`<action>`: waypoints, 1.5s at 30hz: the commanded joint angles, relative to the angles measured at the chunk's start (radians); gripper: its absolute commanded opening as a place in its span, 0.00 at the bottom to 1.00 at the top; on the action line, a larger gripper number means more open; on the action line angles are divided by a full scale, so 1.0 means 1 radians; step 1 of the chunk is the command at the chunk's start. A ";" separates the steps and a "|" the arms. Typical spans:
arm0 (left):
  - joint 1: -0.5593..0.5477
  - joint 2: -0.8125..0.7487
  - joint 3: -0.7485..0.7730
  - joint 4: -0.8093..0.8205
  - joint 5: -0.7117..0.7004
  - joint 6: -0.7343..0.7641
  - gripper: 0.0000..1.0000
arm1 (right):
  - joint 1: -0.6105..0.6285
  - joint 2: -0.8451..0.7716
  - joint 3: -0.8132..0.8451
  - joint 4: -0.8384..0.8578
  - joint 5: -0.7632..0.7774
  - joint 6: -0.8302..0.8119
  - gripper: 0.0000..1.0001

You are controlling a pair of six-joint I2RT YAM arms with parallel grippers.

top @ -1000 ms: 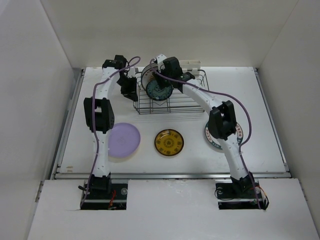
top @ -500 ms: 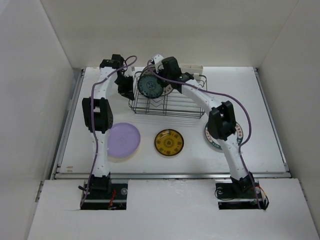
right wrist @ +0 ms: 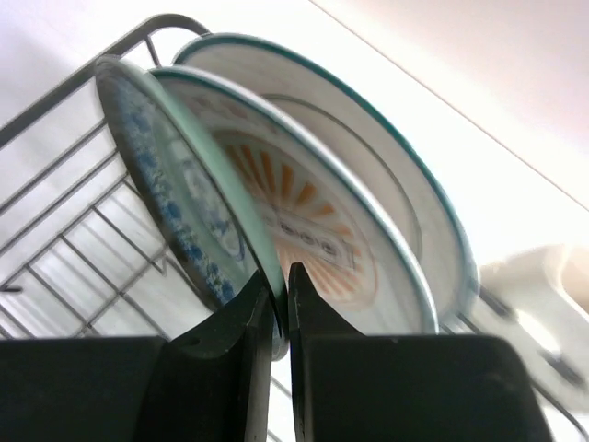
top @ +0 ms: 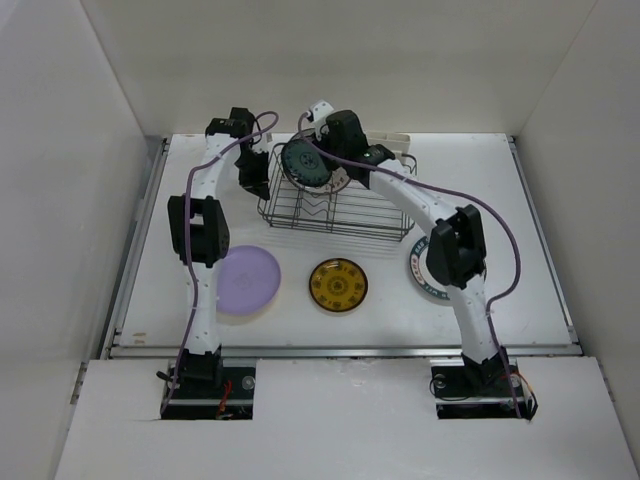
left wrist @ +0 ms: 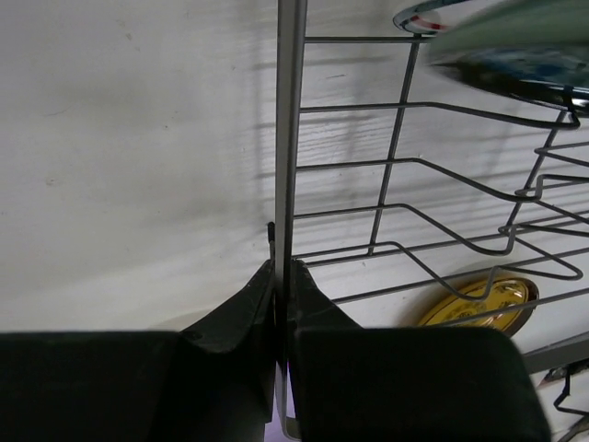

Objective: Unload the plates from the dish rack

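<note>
L arm: I'm reaching fwd, L end effector point(left wrist: 281, 276) clamping dish rack point(left wrist: 291, 110) rim wire.
R arm: I'm arching over rack, R end effector point(right wrist: 280, 287) pinching teal plate point(right wrist: 170, 198) edge.

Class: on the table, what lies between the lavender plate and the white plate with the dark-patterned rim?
The small ochre patterned plate, touching neither; the top external view shows it.

No text, label, brand, number or sign can be read in any view. The plates point(right wrist: 313, 221) carry only painted patterns; small marks on the middle one's face are too blurred to tell as letters.
</note>
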 commanded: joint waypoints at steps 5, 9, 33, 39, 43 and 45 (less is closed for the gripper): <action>-0.013 -0.062 0.007 0.059 -0.029 -0.144 0.00 | -0.010 -0.229 -0.097 0.032 0.174 0.052 0.00; 0.012 -0.088 -0.059 0.138 0.020 -0.223 0.00 | -0.010 -0.331 -0.120 0.000 0.139 0.116 0.00; -0.002 -0.068 -0.056 0.181 0.048 -0.181 0.00 | 0.021 -0.674 -1.068 -0.016 -0.587 0.471 0.00; -0.002 -0.086 -0.056 0.171 0.025 -0.162 0.00 | 0.021 -0.628 -1.107 0.037 -0.527 0.492 0.00; -0.002 -0.095 -0.065 0.161 0.025 -0.153 0.00 | 0.021 -0.628 -1.117 0.046 -0.534 0.492 0.00; -0.002 -0.095 -0.075 0.152 0.025 -0.142 0.00 | 0.021 -0.641 -1.117 0.055 -0.565 0.492 0.00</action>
